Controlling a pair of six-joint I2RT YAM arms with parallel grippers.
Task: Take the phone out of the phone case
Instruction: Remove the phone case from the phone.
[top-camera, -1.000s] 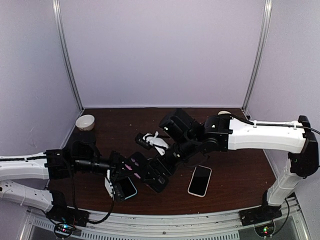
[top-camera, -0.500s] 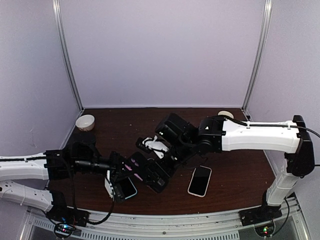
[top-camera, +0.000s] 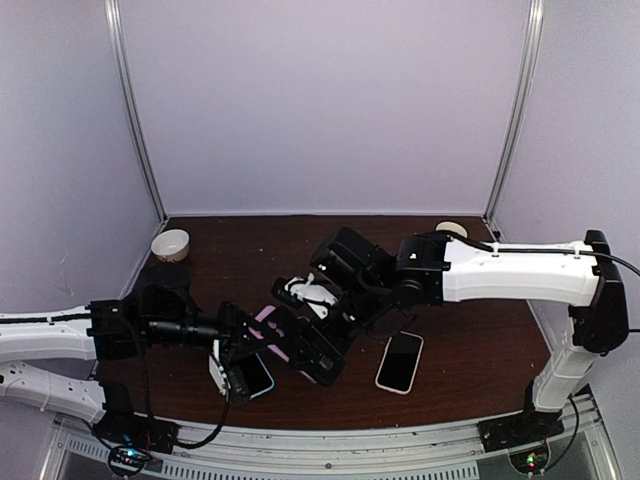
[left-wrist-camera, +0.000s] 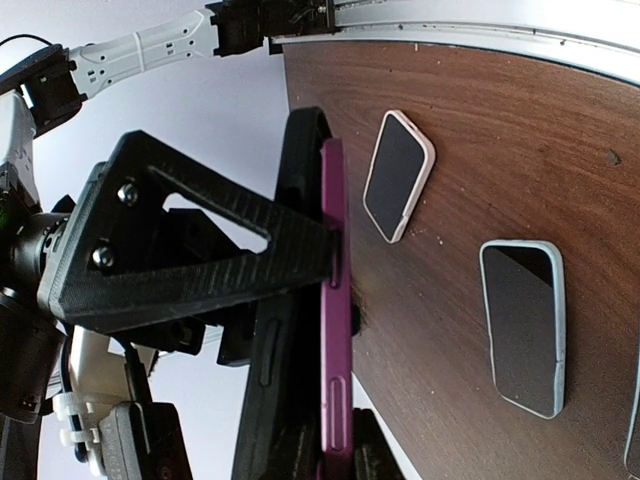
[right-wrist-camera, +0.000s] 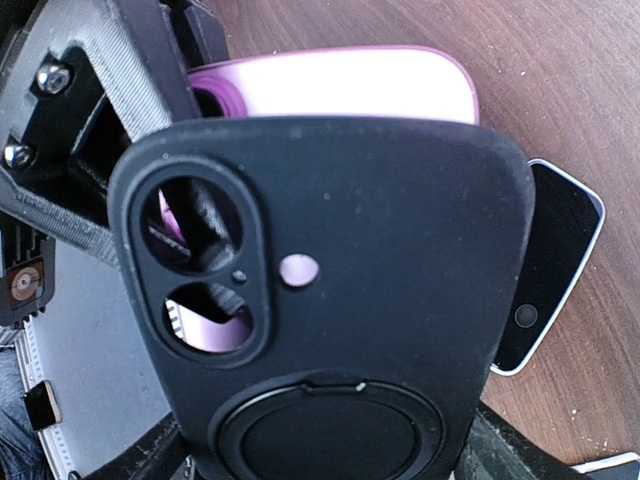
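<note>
Over the last second your right arm has lowered its gripper a little beside the left one. A wider strip of pink now shows between the two in the top view. I read that as the peel taking hold: the phone (right-wrist-camera: 330, 85) is coming out of the case (right-wrist-camera: 340, 300).

Both are held in the air above the worktop (top-camera: 480, 330), at about 7 o'clock from its middle. In the right wrist view the case's black back fills the frame. The phone sticks out past the case's edge at 12 o'clock, and more pink shows through the camera cut-out.

Your right fingers (right-wrist-camera: 500, 450) are closing on the end of the case at 6 o'clock, one on each side of it. In the left wrist view, the left fingers (left-wrist-camera: 190, 250) come in from 6 o'clock, one on each side of the phone. Both show, so I see them closed narrow on the phone.

From that view the case lies flat along the phone's 9 o'clock side. It curls off at the 12 o'clock end and is off the phone lower down too.

Three spare phones lie on the worktop. The white-edged one (top-camera: 400, 362) is at 3 o'clock of the fingers, and the pale-edged one (top-camera: 258, 378) is just below them.
</note>
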